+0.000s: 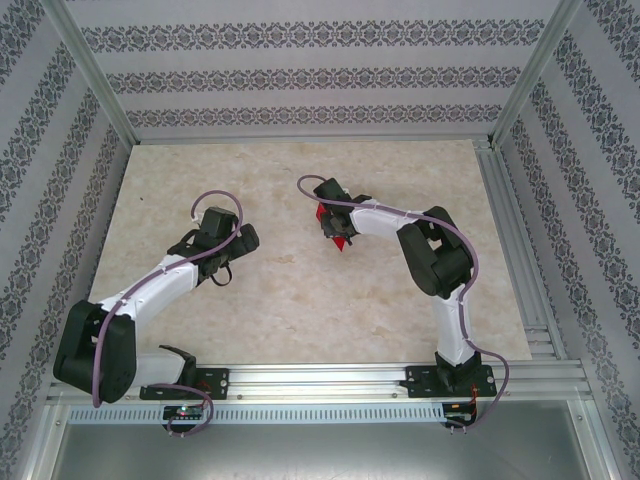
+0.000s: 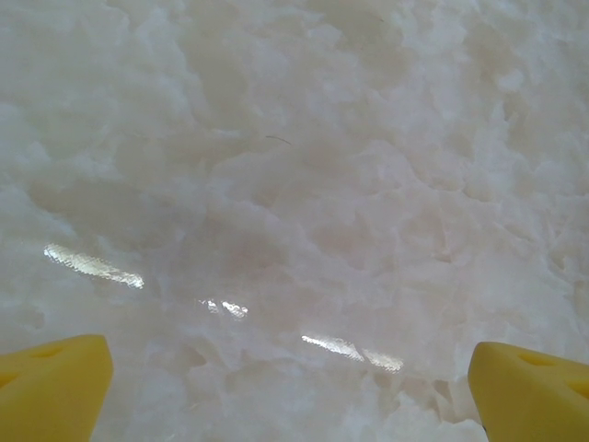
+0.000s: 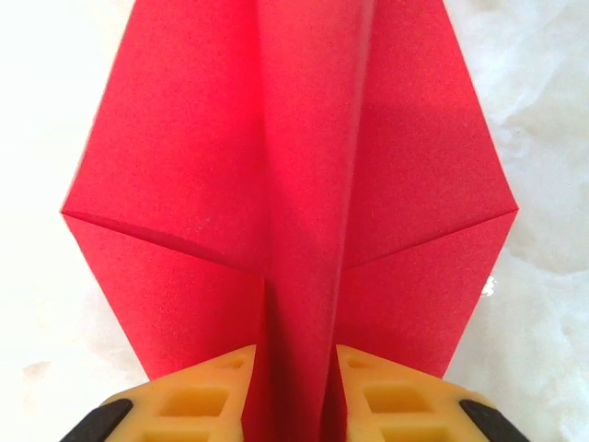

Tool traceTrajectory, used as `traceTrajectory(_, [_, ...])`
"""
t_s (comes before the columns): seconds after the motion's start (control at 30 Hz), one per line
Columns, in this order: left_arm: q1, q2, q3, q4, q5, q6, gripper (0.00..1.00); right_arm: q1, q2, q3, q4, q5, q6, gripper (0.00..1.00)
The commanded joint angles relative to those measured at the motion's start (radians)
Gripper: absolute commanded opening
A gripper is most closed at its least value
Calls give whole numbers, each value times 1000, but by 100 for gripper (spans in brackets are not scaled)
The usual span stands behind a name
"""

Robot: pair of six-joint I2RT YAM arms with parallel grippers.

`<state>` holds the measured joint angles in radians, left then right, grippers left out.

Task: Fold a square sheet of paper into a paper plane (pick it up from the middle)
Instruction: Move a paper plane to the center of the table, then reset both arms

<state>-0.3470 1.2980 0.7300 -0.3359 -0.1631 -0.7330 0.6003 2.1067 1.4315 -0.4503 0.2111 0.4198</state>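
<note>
The paper plane [image 3: 294,166] is bright red and lies on the marble table with its wings spread flat and its centre fold standing up. My right gripper [image 3: 294,387] straddles that raised fold, one yellow finger [image 3: 202,396] against each side of it, the jaws only narrowly apart. From above, the paper plane [image 1: 337,234] shows as a small red shape under the right gripper [image 1: 330,216] in the middle of the table. My left gripper [image 2: 293,391] hangs wide open over bare marble, its yellow fingertips [image 2: 55,387] at the frame's lower corners, nothing between them.
The marble tabletop [image 1: 300,300] is boxed in by patterned walls and aluminium posts. A metal rail [image 1: 330,380] runs along the near edge where both arm bases are bolted. The left arm [image 1: 170,275] is folded over the table's left half.
</note>
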Motion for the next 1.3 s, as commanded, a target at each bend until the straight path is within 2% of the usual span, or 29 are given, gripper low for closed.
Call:
traceTrajectory(0.0, [13, 5, 12, -18, -3, 25, 100, 7, 36, 20, -7, -3, 11, 24])
traceTrajectory(0.17, [13, -1, 16, -25, -5, 28, 100, 9, 22, 18, -10, -1, 15, 25])
traceTrajectory(0.27, [13, -8, 26, -37, -16, 32, 100, 11, -38, 35, -37, 8, 14, 29])
traceTrajectory(0.4, [15, -24, 46, -68, -45, 35, 100, 12, -138, 79, -106, 35, 22, 43])
traceTrajectory(0.53, [15, -33, 82, -103, -77, 48, 100, 12, -253, 77, -129, 62, 24, 61])
traceTrajectory(0.77, [46, -61, 136, -124, -127, 106, 100, -29, -502, -44, -55, 162, -13, 83])
traceTrajectory(0.87, [76, -94, 130, -83, -159, 164, 100, -68, -633, -165, 49, 263, -69, 97])
traceTrajectory(0.9, [88, -109, 122, -59, -172, 188, 100, -86, -675, -215, 98, 292, -93, 98])
traceTrajectory(1.03, [129, -170, 52, 52, -261, 265, 100, -186, -797, -353, 188, 355, -149, 98])
traceTrajectory(1.17, [176, -222, -43, 185, -322, 348, 100, -328, -862, -467, 218, 374, -136, 98])
traceTrajectory(1.27, [220, -232, -98, 249, -300, 411, 100, -419, -912, -613, 351, 353, -169, 98])
